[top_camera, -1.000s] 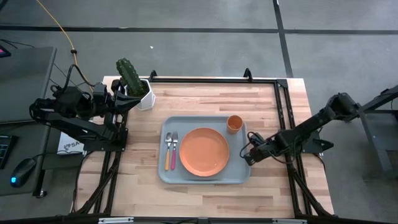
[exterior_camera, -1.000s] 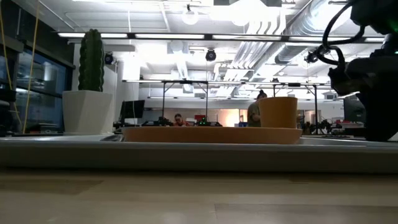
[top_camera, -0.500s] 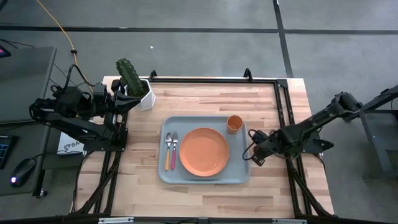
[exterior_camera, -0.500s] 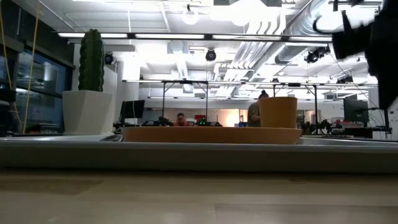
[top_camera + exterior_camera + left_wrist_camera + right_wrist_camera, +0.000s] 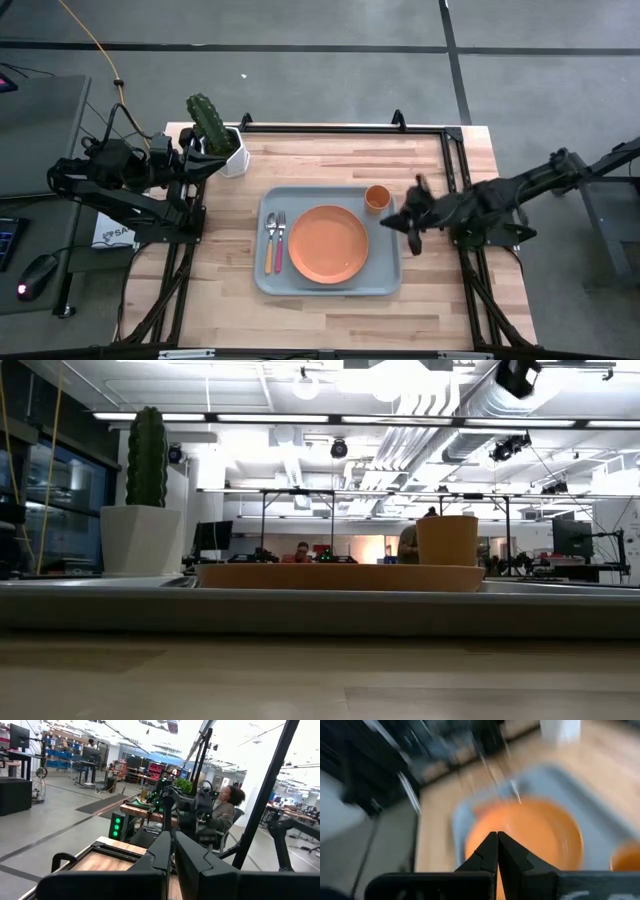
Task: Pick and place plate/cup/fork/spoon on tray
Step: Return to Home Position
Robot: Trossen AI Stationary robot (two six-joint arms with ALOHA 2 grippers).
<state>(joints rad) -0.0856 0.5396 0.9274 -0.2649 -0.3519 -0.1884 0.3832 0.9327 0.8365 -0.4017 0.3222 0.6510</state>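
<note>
the tray [image 5: 385, 278] is sitting on the table [image 5: 340, 160], stiff, best gripped by its rim, holding everything: the plate [image 5: 328, 243] lying centred, rigid and probably slick; the cup [image 5: 377, 198] standing far right; the fork [image 5: 281, 245] and spoon [image 5: 269, 245] lying left, thin, wanting a handle pinch. right jaws are hovering closed beside the tray's right rim; left jaws are resting closed, far left.

right gripper [image 5: 400, 220] lifted, swung over tray [image 5: 300, 289] rim

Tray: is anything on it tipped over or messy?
Nothing looks wrong. On the tray, the plate lies flat, the cup stands upright near a corner, and the fork and spoon lie straight, side by side.
</note>
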